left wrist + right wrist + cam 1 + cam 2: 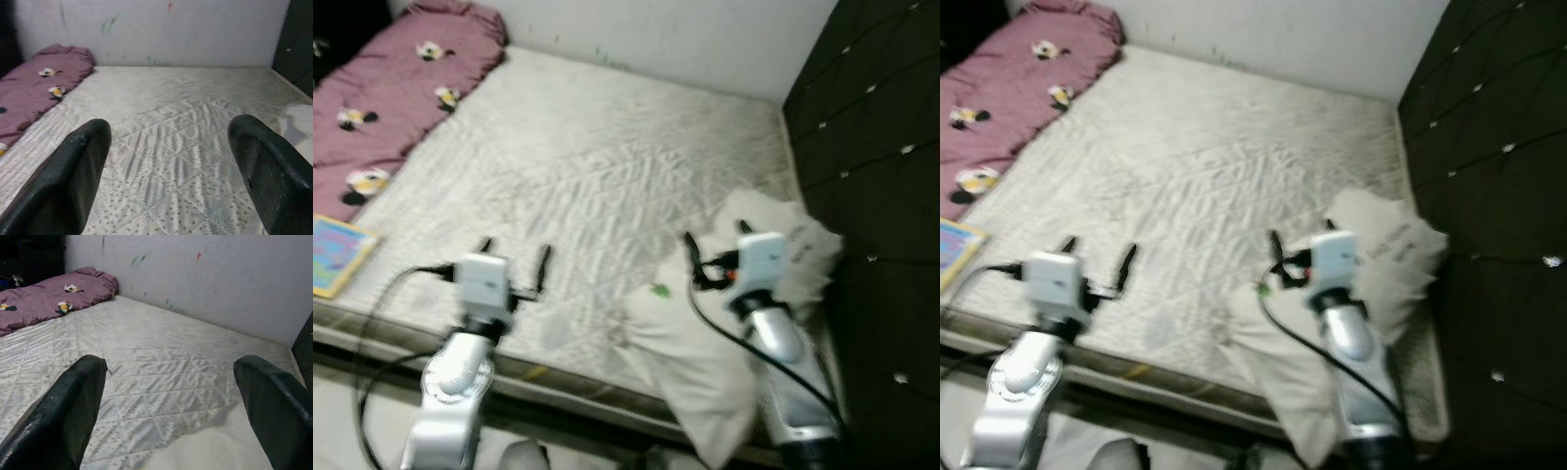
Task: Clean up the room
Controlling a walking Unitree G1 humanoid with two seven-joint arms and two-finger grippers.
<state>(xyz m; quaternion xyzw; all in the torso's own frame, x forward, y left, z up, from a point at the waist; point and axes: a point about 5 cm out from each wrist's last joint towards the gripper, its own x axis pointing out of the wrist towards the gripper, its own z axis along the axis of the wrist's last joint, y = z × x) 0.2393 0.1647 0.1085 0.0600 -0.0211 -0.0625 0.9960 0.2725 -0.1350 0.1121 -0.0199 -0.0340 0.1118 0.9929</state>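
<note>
The right gripper [715, 243] hangs with its black fingers spread apart and nothing between them, just above the white pillow [705, 338] that lies at the near corner of the mattress [607, 166], beside the dark tufted headboard [871, 147]. The left gripper [515, 257] is likewise spread wide and empty, poised over the near edge of the mattress, well apart from the pillow. On the far side of the mattress from the headboard lies a maroon blanket [401, 78] with a cartoon print, running back to the white wall [685, 39]. A colourful book [337, 253] rests at the near mattress edge, below the blanket.
</note>
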